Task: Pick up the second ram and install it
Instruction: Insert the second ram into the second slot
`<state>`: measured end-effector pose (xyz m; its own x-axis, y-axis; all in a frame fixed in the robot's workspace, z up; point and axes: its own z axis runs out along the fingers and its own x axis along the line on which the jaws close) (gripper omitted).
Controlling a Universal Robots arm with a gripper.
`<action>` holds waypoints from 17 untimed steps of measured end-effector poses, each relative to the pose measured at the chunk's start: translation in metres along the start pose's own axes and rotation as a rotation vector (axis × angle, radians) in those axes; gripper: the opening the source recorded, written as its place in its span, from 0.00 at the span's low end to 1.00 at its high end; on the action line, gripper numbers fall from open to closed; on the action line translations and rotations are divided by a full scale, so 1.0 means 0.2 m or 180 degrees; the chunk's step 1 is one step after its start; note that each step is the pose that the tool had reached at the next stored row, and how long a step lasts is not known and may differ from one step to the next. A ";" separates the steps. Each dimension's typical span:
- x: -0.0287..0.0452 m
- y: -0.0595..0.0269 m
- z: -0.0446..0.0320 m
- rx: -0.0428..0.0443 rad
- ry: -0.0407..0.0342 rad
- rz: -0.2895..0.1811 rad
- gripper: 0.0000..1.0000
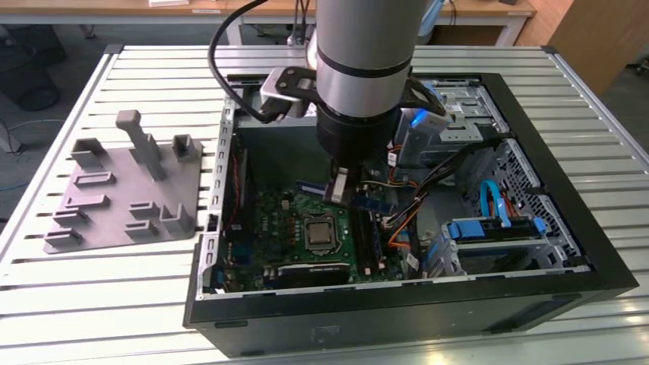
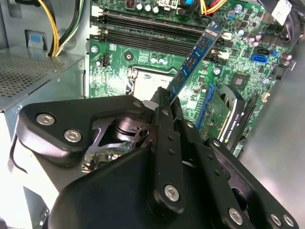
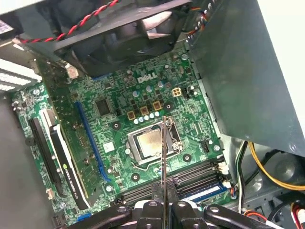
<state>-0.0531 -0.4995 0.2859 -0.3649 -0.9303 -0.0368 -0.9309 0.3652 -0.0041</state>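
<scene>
A: Where was the second ram [image 2: 196,56]?
B: My gripper [image 2: 165,101] pinched it, tilted above the green motherboard [image 3: 119,100], by the processor socket [image 3: 148,143], inside the open computer case [image 1: 406,315].

The slatted pale metal counter [image 1: 102,296] looks smooth and shiny. The grey plastic peg tray [image 1: 112,194] is matt. The thin blue circuit-board stick [image 2: 195,59] shines slightly; the black metal claw [image 2: 164,102] is satin, its bolts bright.

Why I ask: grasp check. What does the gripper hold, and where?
The gripper holds the second ram, pinched near its middle, both ends sticking out over the motherboard.
</scene>
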 end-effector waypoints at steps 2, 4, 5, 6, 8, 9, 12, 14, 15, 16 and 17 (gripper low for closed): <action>0.000 0.000 0.000 0.0002 0.0000 0.0056 0.14; 0.000 0.000 0.000 0.0004 0.0001 0.0111 0.14; 0.000 0.000 0.000 0.0005 0.0001 0.0140 0.14; 0.000 0.000 0.000 0.0006 0.0001 0.0169 0.14; 0.001 0.000 0.000 0.0008 0.0001 0.0230 0.14; 0.001 0.000 0.000 0.0010 0.0001 0.0261 0.14; 0.001 0.000 0.000 0.0013 0.0001 0.0354 0.14; 0.002 -0.001 0.000 0.0015 0.0002 0.0420 0.14; 0.002 -0.001 0.000 0.0017 0.0002 0.0452 0.14; 0.002 -0.001 0.000 0.0018 0.0002 0.0482 0.14; 0.002 -0.001 0.000 0.0019 0.0002 0.0514 0.14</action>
<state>-0.0531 -0.4999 0.2859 -0.5097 -0.8595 -0.0367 -0.8600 0.5102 -0.0041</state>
